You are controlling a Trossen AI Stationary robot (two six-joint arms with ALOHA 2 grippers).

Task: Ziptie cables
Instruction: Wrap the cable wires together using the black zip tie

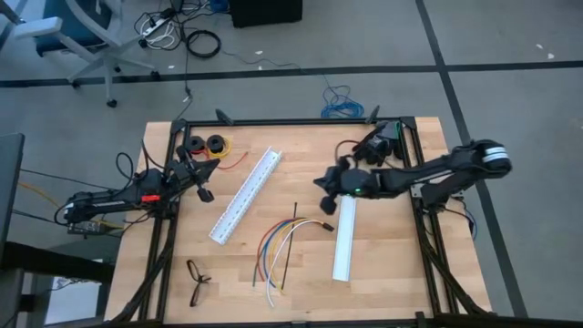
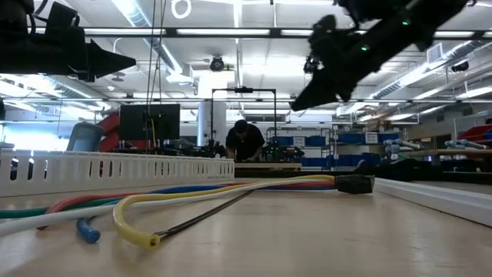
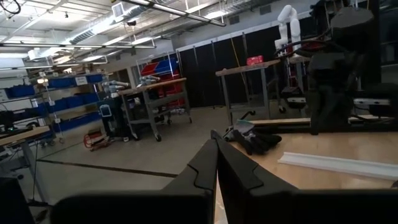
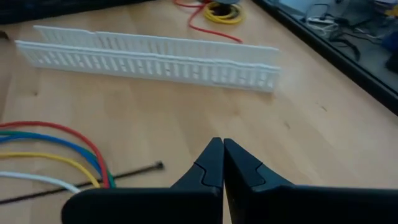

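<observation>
The cables [image 1: 271,244], a loose bundle of blue, yellow, white and red wires with a small black connector [image 1: 325,224], lie flat on the wooden table near its middle. The ziptie [image 1: 290,244], a thin black strip, lies beneath them; its head [image 4: 158,165] rests on the wood. My right gripper [image 1: 321,182] hangs shut in the air, close to the bundle and clear of it, its fingers [image 4: 222,149] pointing toward the slotted rail. My left gripper [image 1: 206,191] waits shut above the table's left edge.
A white slotted rail [image 1: 246,194] lies slantwise left of the bundle, and a plain white rail [image 1: 347,239] lies to its right. Two black spools with red and yellow wire [image 1: 207,144] sit at the far left. A small black object [image 1: 198,278] lies near the front left.
</observation>
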